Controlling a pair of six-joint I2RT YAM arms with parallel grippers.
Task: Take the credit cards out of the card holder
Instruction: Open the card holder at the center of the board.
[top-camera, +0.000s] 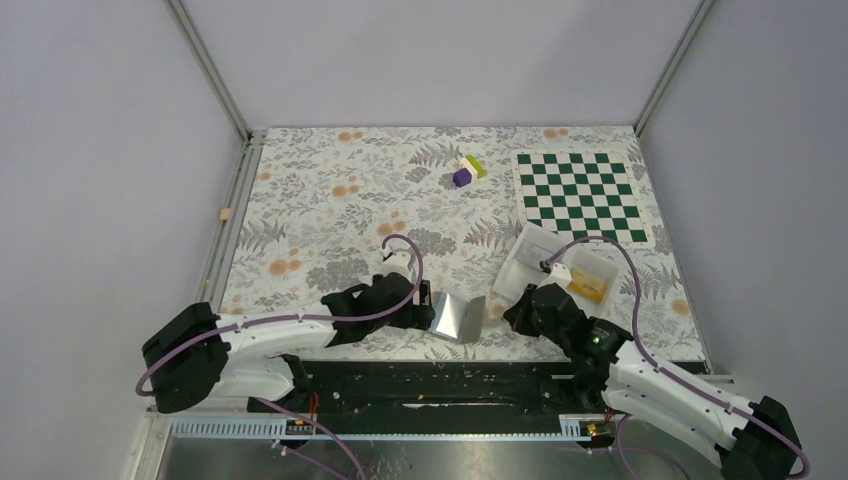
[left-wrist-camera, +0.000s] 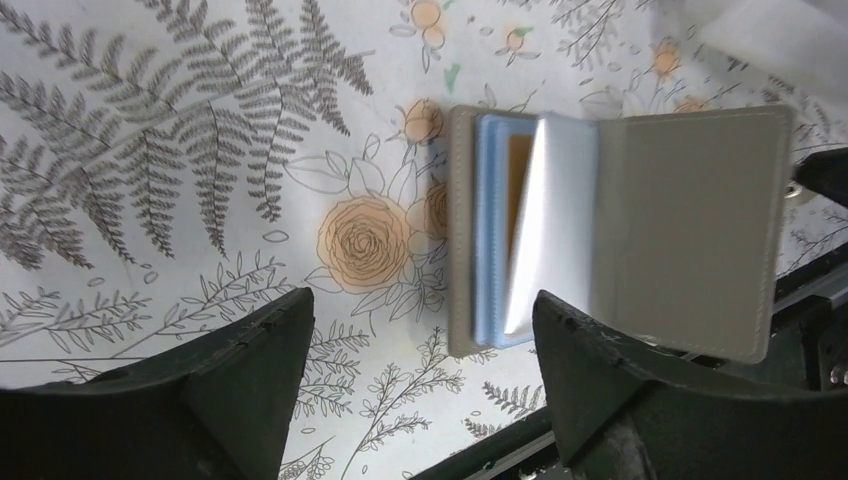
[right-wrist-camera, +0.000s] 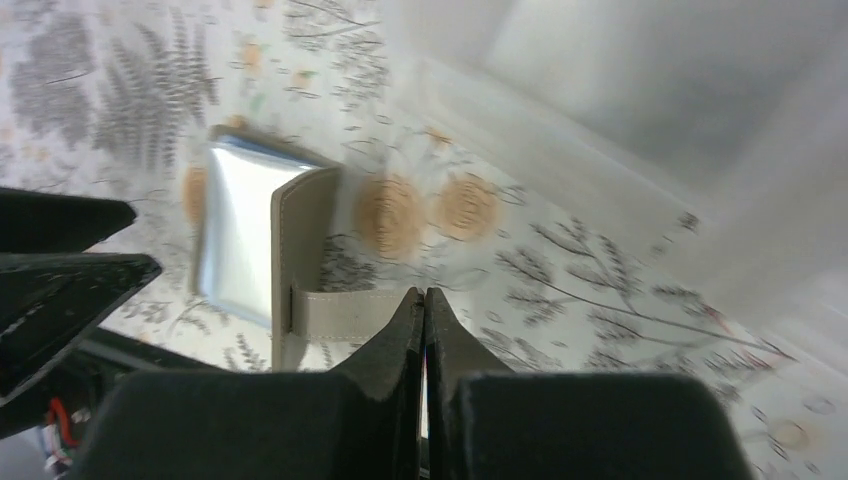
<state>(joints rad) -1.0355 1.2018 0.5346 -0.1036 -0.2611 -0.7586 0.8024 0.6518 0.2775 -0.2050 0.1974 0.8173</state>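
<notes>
The card holder (top-camera: 458, 318) stands part open on the floral table near the front edge, grey outside. The left wrist view shows its grey cover (left-wrist-camera: 690, 230) lifted, light blue inner panels (left-wrist-camera: 488, 230) and a tan edge (left-wrist-camera: 518, 185) between them that may be a credit card; no card shows clearly. My right gripper (top-camera: 508, 312) is shut on the holder's grey strap (right-wrist-camera: 340, 312), with its fingertips (right-wrist-camera: 424, 300) pressed together. My left gripper (top-camera: 425, 308) is open and empty just left of the holder, its jaws wide apart (left-wrist-camera: 422, 305).
A clear-white divided tray (top-camera: 535, 255) with a yellow item (top-camera: 588, 287) lies right of the holder, close to the right arm. A green chessboard mat (top-camera: 580, 195) and purple and yellow blocks (top-camera: 465, 172) lie at the back. The black front rail (top-camera: 440, 380) runs below the holder.
</notes>
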